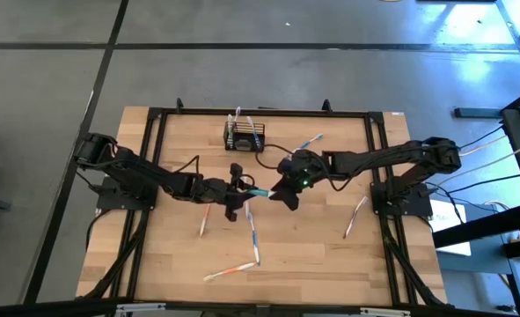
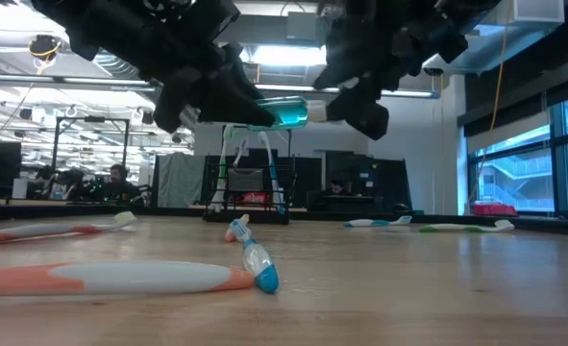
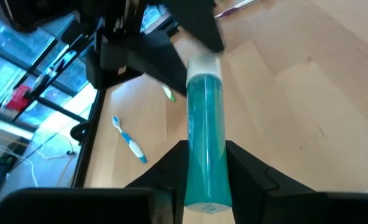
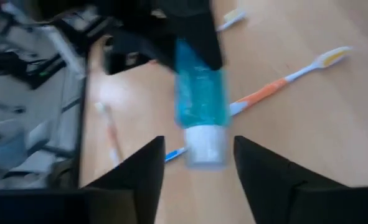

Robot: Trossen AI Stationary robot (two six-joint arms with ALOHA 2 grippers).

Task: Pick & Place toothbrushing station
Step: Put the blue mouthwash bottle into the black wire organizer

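The station [image 1: 244, 136] is sitting at the table's far edge, beyond both grippers. The left gripper [image 1: 242, 189] is clamping a teal tube [image 1: 260, 191], its cap pointing between the spread fingers of the right gripper [image 1: 280, 193].

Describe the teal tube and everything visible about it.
The teal tube is a slim, translucent blue-green cylinder, plastic by its look, with a white cap at one end. It hangs level above the wooden table, touching no surface. The left gripper is shut on its capless end. The right gripper is open, its fingers either side of the cap end.
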